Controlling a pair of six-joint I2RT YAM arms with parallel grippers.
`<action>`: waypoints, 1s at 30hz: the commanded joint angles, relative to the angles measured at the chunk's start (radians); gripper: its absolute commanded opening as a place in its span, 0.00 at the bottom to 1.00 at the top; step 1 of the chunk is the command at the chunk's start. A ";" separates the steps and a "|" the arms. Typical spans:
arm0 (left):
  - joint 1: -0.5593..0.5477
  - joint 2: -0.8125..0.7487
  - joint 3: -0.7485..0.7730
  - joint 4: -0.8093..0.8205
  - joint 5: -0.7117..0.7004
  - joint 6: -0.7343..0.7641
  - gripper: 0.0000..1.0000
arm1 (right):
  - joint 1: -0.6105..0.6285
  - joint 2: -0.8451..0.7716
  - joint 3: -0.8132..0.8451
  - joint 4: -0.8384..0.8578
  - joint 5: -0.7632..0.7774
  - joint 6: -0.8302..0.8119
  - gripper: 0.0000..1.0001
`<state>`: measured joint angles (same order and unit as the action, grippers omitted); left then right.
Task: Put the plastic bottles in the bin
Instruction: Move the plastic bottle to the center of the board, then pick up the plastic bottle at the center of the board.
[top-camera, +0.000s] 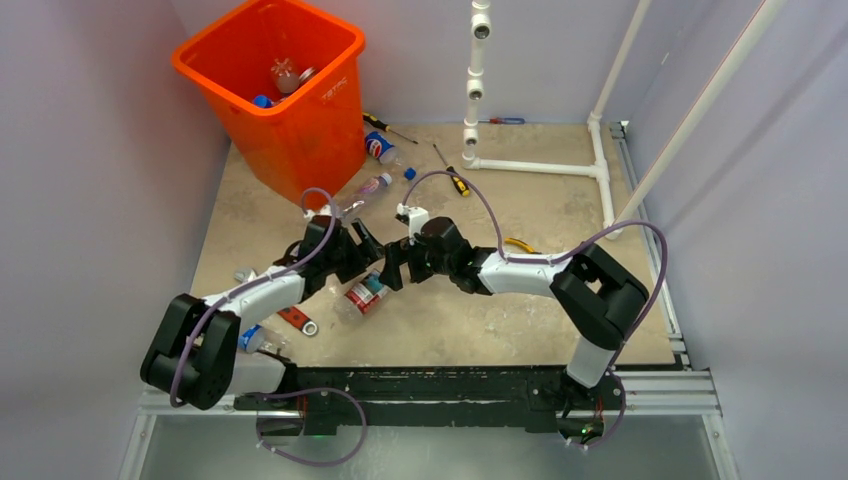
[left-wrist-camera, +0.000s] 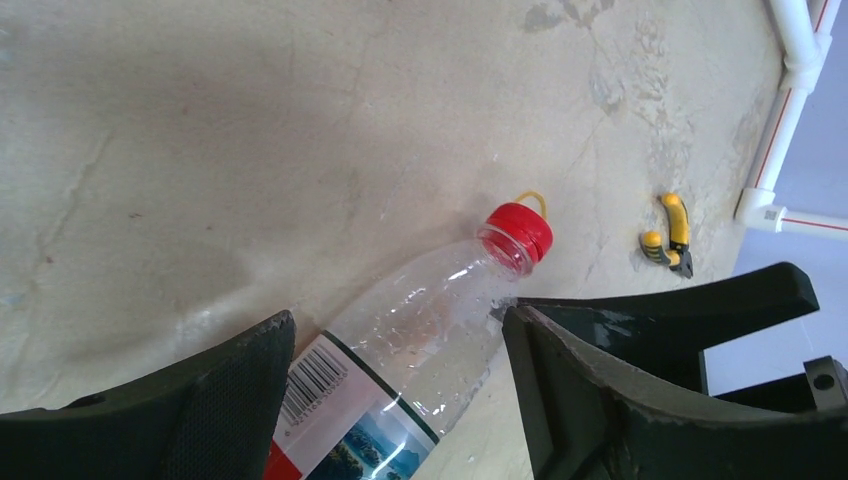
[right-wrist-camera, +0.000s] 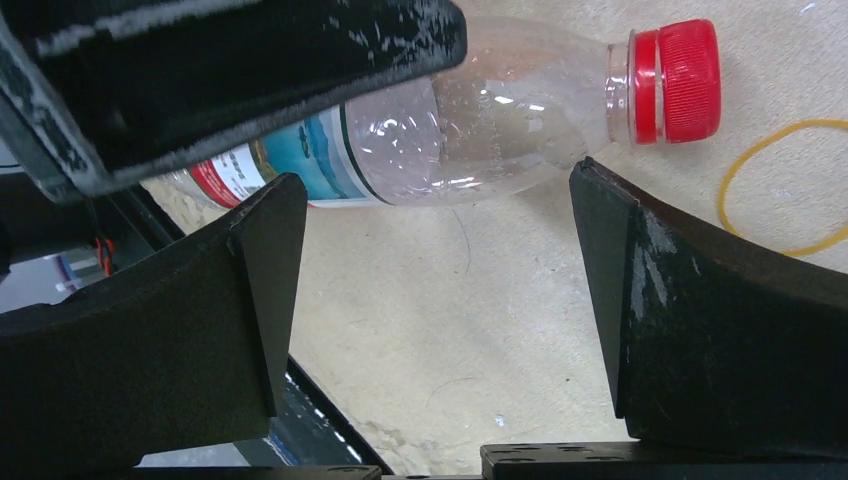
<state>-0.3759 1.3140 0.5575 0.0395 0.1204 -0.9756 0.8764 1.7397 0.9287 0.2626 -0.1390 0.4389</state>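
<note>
A clear bottle with a red cap (top-camera: 362, 293) lies on the floor between my two grippers. In the left wrist view this bottle (left-wrist-camera: 430, 320) lies between the fingers of my left gripper (left-wrist-camera: 395, 385), which is open and straddles it. My left gripper (top-camera: 362, 252) and right gripper (top-camera: 393, 268) almost touch. My right gripper (right-wrist-camera: 437, 190) is open and empty, with the bottle (right-wrist-camera: 500, 110) just past its fingertips. The orange bin (top-camera: 330, 110) stands at the far left with bottles inside. Two more bottles (top-camera: 381, 147) (top-camera: 368, 187) lie beside it, and another bottle (top-camera: 255, 338) lies by the left arm's base.
Two screwdrivers (top-camera: 392, 128) (top-camera: 452, 172) lie near the bin. A red-handled wrench (top-camera: 296, 320) lies by the left arm. Yellow pliers (left-wrist-camera: 668, 235) and a yellow rubber band (right-wrist-camera: 780, 190) lie to the right. The white pipe frame (top-camera: 540, 166) stands at the back right.
</note>
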 joint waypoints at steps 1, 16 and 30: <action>-0.028 0.002 -0.023 0.058 -0.028 -0.031 0.76 | 0.004 -0.009 -0.012 0.039 0.029 0.079 0.98; -0.029 -0.205 0.022 -0.192 -0.227 0.048 0.77 | 0.016 -0.049 -0.001 -0.137 0.044 0.266 0.99; -0.042 -0.306 -0.172 -0.115 -0.126 -0.014 0.62 | 0.064 0.146 0.055 -0.103 0.182 0.550 0.98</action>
<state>-0.4038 1.0172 0.4400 -0.1307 -0.0559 -0.9604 0.9180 1.8114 0.9459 0.2150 -0.0330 0.9302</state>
